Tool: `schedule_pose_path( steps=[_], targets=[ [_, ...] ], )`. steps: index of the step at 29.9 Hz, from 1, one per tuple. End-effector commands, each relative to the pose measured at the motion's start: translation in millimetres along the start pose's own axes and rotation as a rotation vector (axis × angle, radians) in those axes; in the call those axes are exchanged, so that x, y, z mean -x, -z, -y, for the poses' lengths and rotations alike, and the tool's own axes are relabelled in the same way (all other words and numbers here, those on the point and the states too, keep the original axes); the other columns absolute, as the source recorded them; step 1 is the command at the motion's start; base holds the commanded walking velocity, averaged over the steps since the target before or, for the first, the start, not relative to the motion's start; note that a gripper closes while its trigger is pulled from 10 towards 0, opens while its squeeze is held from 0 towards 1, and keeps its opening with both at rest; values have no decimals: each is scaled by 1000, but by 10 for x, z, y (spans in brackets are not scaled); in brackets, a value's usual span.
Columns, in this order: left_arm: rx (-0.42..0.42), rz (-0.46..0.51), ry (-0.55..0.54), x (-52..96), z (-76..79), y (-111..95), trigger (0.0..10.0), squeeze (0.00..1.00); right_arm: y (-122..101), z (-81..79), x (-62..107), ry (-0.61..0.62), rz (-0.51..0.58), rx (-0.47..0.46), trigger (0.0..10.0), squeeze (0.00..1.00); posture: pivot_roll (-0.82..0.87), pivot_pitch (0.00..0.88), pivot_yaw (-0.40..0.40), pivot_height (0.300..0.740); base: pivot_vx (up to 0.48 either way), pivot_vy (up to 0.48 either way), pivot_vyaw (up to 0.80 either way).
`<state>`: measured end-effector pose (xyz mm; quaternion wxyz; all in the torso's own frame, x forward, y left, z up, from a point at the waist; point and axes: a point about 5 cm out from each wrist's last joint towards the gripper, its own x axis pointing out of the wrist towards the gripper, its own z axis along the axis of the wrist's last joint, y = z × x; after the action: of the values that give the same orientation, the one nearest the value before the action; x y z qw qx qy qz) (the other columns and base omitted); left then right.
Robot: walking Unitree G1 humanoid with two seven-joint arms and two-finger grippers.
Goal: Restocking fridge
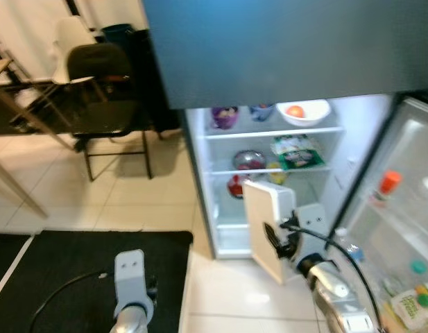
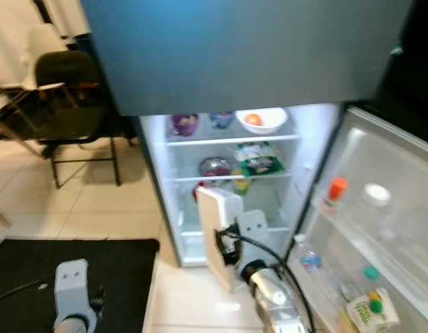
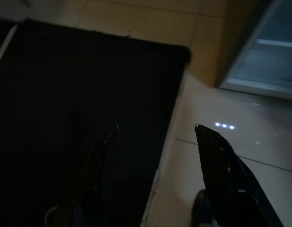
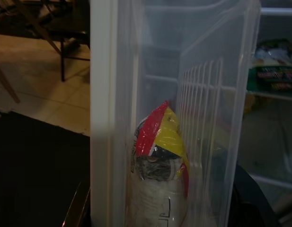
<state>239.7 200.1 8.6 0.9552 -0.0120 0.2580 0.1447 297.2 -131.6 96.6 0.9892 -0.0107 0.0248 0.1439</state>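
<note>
The fridge [image 1: 269, 173] stands open with its lit shelves ahead of me. My right gripper [image 1: 279, 244] is shut on a clear plastic bin [image 1: 263, 220] with a white front, held tilted on edge just before the lower shelves. In the right wrist view the bin [image 4: 108, 118] has a finger on each side of it, and a red, yellow and white packet [image 4: 160, 175] lies inside. My left gripper [image 3: 156, 127] hangs open and idle over the black mat [image 3: 65, 94], with nothing between its fingers.
Shelves hold a purple bowl [image 1: 224, 116], a white bowl with an orange fruit [image 1: 304, 111], a green packet [image 1: 297, 151] and a red-lidded dish [image 1: 248, 159]. The open door [image 1: 401, 229] at right carries bottles and a carton [image 1: 408, 305]. A dark chair [image 1: 103, 90] stands far left.
</note>
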Motion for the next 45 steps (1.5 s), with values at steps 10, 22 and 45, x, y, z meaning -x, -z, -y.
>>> schedule_pose_path(
  steps=[10,22,45],
  targets=[
    [-17,-42,-20,-4,-28,82,10000,0,17,-2,-8,20,-1,-36,10000,0,-68,132,56,736,0,0,232],
    [-13,-43,-22,-18,-12,63,10000,0,24,-31,-3,5,-1,-36,10000,0,-69,134,57,736,0,0,0],
    [-15,-42,-46,-36,-27,52,10000,0,28,-32,2,-2,-3,-35,10000,0,-71,133,57,736,0,-364,0]
  ],
)
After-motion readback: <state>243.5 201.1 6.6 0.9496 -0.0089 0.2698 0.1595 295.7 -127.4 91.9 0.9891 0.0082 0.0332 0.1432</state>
